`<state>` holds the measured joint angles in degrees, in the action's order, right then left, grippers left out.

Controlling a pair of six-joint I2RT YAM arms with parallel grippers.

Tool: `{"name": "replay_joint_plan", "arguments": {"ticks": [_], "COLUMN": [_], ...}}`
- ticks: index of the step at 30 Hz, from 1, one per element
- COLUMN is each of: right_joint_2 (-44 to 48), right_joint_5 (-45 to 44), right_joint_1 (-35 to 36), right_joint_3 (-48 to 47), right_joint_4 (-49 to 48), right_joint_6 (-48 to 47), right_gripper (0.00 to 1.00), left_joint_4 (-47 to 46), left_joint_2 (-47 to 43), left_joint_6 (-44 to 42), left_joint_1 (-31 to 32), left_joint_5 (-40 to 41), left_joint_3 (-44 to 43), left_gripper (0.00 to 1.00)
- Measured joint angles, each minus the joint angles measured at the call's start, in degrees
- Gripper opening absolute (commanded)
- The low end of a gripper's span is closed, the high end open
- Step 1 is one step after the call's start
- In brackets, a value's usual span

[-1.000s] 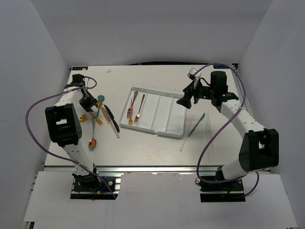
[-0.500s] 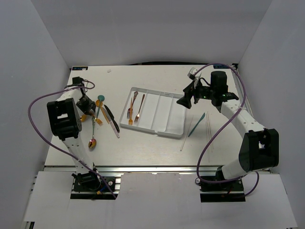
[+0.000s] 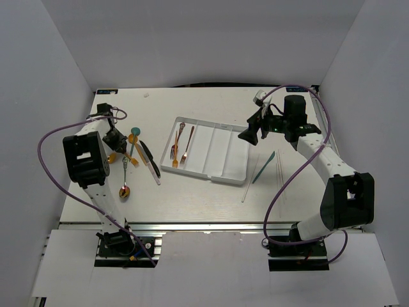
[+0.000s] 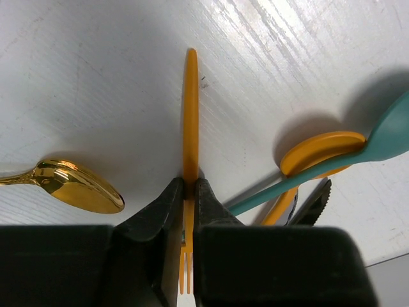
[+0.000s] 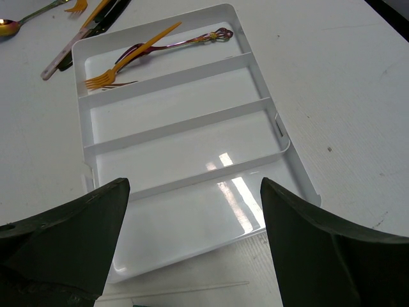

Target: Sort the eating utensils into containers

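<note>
In the left wrist view my left gripper (image 4: 188, 192) is shut on the handle of an orange fork (image 4: 190, 109) that lies on the table. A gold spoon (image 4: 80, 185) lies to its left. To its right are a teal spoon (image 4: 358, 144), an orange spoon (image 4: 319, 150) and a black knife (image 4: 314, 199). From above, that gripper (image 3: 115, 139) sits in the utensil pile at the left. The white tray (image 3: 203, 174) holds forks (image 3: 175, 150) in its leftmost compartment. My right gripper (image 5: 195, 185) hangs open over the tray's (image 5: 153, 23) right end with nothing in it.
An iridescent spoon (image 3: 124, 190) lies near the left front. A teal knife (image 3: 264, 167) and thin chopsticks (image 3: 279, 169) lie on the table right of the tray, under the right arm. White walls close off the back and sides.
My left gripper has closed on the orange fork's handle, and the left arm has shifted slightly. The right arm has stayed where it was.
</note>
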<state>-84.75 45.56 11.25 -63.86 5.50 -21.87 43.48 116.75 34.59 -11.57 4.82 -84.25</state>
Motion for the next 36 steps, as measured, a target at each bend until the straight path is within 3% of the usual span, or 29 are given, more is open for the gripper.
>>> {"name": "replay_joint_plan", "arguments": {"ticks": [10, 23, 29, 36], "right_joint_2": [0.00, 0.00, 0.00, 0.00], "right_joint_5": [0.00, 0.13, 0.72, 0.98], "right_joint_1": [-0.42, -1.05, -1.05, -1.05], "right_joint_3": [0.00, 0.00, -0.09, -0.13], "right_joint_4": [0.02, 0.13, 0.44, 1.03], "right_joint_6": [-0.02, 0.00, 0.00, -0.11], "right_gripper": [0.89, 0.89, 0.89, 0.89], "left_joint_4": [0.22, -1.88, -5.99, -6.51], "left_joint_2": [-0.07, -11.32, -15.32, -11.52], "left_joint_6": [0.44, 1.33, 0.28, -2.27], "left_joint_1": [0.00, 0.94, 9.64, 23.58], "left_joint_5": [-2.12, -13.18, -18.18, -19.06], "left_joint_3": [-0.96, -2.93, -2.93, -3.89], "left_gripper": [0.00, 0.00, 0.00, 0.00]}}
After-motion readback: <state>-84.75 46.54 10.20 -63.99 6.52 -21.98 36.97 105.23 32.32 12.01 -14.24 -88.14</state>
